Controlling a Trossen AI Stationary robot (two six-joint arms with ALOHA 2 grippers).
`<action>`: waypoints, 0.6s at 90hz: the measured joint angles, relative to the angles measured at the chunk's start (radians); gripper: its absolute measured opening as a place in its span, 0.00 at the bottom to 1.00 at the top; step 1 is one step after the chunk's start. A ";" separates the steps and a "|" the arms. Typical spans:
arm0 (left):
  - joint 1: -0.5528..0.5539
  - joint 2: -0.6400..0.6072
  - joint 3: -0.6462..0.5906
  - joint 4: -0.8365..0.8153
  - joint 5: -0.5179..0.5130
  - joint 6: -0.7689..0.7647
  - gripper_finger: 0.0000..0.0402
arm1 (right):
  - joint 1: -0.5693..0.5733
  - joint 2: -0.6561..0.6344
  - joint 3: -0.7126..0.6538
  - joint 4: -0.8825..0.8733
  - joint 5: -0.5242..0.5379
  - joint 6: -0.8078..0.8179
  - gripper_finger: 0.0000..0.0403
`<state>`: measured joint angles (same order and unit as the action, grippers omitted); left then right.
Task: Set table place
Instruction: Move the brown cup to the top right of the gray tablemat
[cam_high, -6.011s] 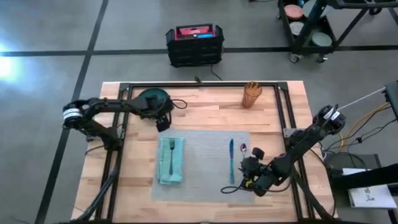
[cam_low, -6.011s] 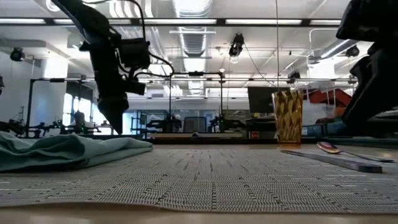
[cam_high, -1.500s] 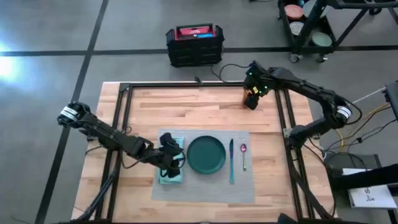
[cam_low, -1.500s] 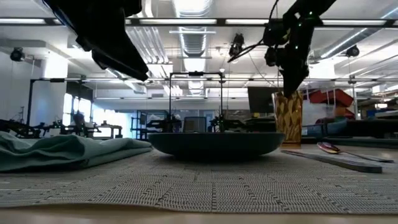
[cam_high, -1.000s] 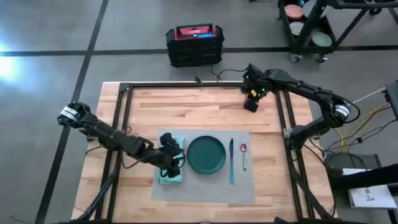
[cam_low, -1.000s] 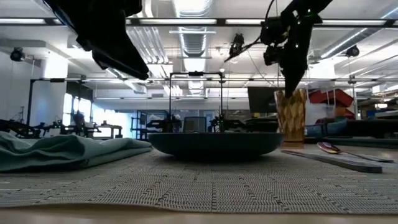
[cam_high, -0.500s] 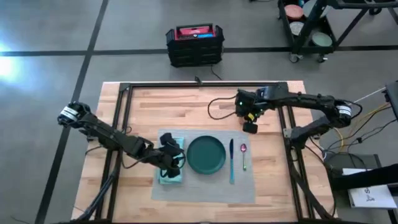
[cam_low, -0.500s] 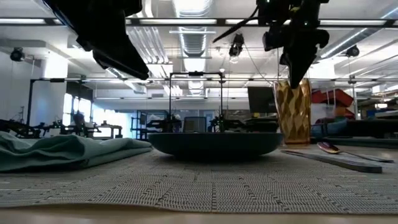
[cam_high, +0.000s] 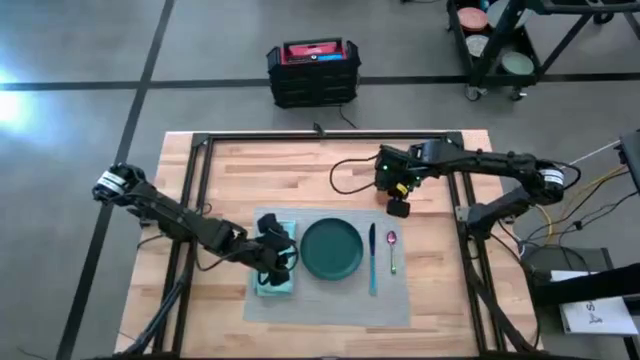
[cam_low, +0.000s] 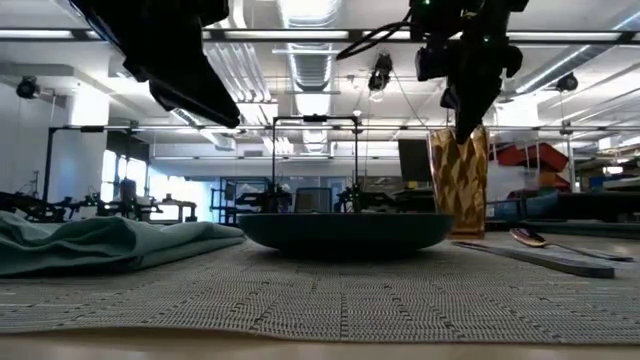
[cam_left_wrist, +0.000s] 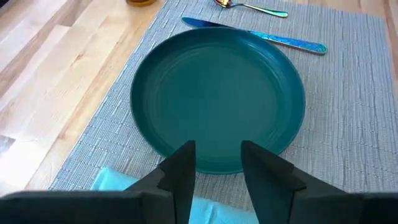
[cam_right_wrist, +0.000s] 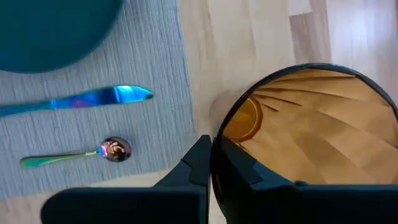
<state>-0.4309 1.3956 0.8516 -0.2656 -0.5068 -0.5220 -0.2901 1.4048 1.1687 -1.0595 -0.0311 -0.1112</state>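
Two dark fingers of the right gripper (cam_right_wrist: 214, 168) pinch the rim of an upright amber ribbed glass tumbler (cam_right_wrist: 311, 130). Just beside it lies the flat grey woven rectangular placemat (cam_high: 390, 290), long axis across the light wooden plank table (cam_high: 300, 170). Left gripper (cam_left_wrist: 214, 165) hangs spread over the folded teal napkin.

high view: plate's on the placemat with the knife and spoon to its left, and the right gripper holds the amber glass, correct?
Not quite: in the high view the knife and spoon lie right of the plate on the placemat. The right gripper does hold the amber glass.

Plank worktop (cam_high: 300, 170), black rail frame. Grey placemat (cam_high: 330, 295) lies flat at 6 o'clock from centre. Amber tumbler (cam_high: 398, 205) at placemat's 1 o'clock corner; contact with worktop unclear.
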 joint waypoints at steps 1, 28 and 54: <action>0.000 0.000 0.000 0.000 0.000 0.000 0.28 | 0.000 0.000 0.000 0.000 0.000 0.000 0.00; 0.000 0.000 0.000 0.001 0.000 -0.003 0.28 | 0.000 0.003 0.001 -0.011 0.002 0.040 0.04; 0.000 0.000 0.000 0.001 0.001 -0.003 0.28 | 0.000 -0.001 0.012 -0.022 0.004 0.032 0.23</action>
<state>-0.4313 1.3956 0.8516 -0.2646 -0.5060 -0.5251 -0.2901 1.4034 1.1808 -1.0811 -0.0266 -0.0796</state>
